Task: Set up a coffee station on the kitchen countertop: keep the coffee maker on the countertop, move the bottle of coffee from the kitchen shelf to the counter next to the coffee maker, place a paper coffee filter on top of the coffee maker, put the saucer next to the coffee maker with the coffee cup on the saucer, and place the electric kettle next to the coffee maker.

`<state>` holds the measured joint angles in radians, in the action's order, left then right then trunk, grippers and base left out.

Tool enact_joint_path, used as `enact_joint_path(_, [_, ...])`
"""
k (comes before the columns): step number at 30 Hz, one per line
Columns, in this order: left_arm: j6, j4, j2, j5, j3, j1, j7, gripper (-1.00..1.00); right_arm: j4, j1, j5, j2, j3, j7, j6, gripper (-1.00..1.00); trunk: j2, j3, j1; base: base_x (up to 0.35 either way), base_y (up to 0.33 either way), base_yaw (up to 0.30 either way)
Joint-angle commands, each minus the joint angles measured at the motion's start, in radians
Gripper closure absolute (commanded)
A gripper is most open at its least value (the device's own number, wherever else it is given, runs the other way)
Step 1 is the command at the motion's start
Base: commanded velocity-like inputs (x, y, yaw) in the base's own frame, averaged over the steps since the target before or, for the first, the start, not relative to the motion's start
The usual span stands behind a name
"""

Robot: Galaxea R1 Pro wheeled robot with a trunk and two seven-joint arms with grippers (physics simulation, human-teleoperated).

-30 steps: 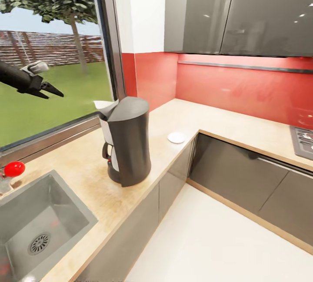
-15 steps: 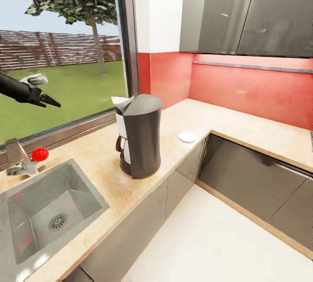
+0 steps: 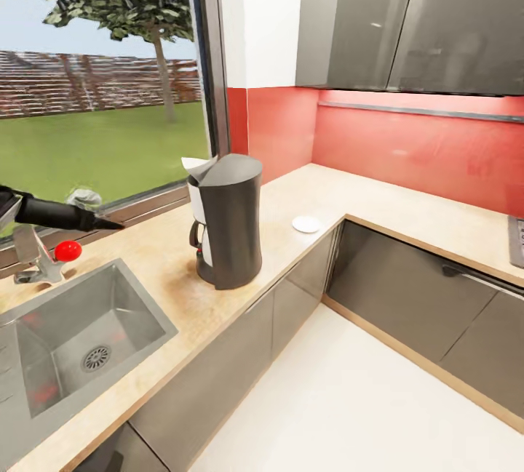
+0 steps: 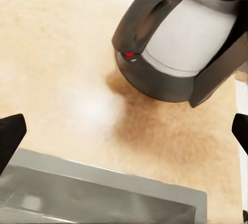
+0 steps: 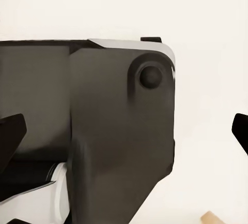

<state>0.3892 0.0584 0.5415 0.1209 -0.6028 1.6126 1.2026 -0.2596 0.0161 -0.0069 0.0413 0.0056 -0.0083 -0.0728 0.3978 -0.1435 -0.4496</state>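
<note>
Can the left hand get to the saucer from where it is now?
Probably not directly. The left hand is over the counter by the sink, and the coffee maker stands between it and the saucer near the corner; it would need to go around.

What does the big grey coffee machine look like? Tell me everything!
The coffee maker is tall, dark grey and matte, slightly tapered, with a sloping top. It stands upright on the beige countertop, between the sink and a small white saucer. A white paper filter sticks up at its top. Inside its open side sits a pale carafe with a dark handle.
</note>
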Motion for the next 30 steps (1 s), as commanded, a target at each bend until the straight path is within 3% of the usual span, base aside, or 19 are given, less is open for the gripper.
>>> enact_joint_path(1, [-0.004, 0.001, 0.002, 0.017, -0.003, -0.013, 0.002, -1.00, 0.001, 0.001, -0.001, 0.000, 0.001, -0.001, -0.003, -1.00, 0.002, -0.002, 0.000, -0.002, -0.002, 0.056])
enact_joint_path(6, [-0.155, 0.000, 0.006, 0.065, -0.003, -0.136, 0.001, -1.00, 0.000, 0.001, -0.001, 0.000, 0.001, -0.001, -0.004, -1.00, 0.002, -0.002, 0.000, -0.001, -0.001, 0.185])
enact_joint_path(9, [-0.201, 0.001, 0.007, 0.108, -0.002, -0.206, 0.001, -1.00, 0.000, 0.001, -0.001, 0.000, 0.000, -0.001, -0.004, -1.00, 0.002, -0.002, 0.000, 0.000, 0.000, 0.262])
enact_joint_path(13, [-0.311, 0.003, 0.007, 0.194, -0.003, -0.325, 0.004, -1.00, 0.000, 0.001, -0.001, 0.000, 0.000, -0.001, -0.004, -1.00, 0.002, -0.002, 0.000, 0.000, 0.000, 0.274])
enact_joint_path(17, [-0.390, 0.005, 0.006, 0.238, -0.003, -0.381, 0.007, -1.00, 0.000, 0.001, -0.001, 0.000, 0.000, -0.001, -0.004, -1.00, 0.002, -0.002, 0.000, 0.000, 0.000, 0.277])
enact_joint_path(18, [-0.418, 0.008, 0.003, 0.268, -0.005, -0.402, 0.006, -1.00, 0.000, 0.001, -0.001, 0.000, 0.001, -0.001, -0.004, -1.00, 0.002, -0.002, 0.000, -0.060, -0.136, 0.138])
enact_joint_path(30, [-0.428, 0.011, -0.007, 0.281, -0.008, -0.410, -0.001, -1.00, 0.000, 0.001, -0.001, -0.003, 0.001, -0.001, -0.035, -1.00, 0.002, -0.002, 0.000, -0.011, -0.250, 0.022])
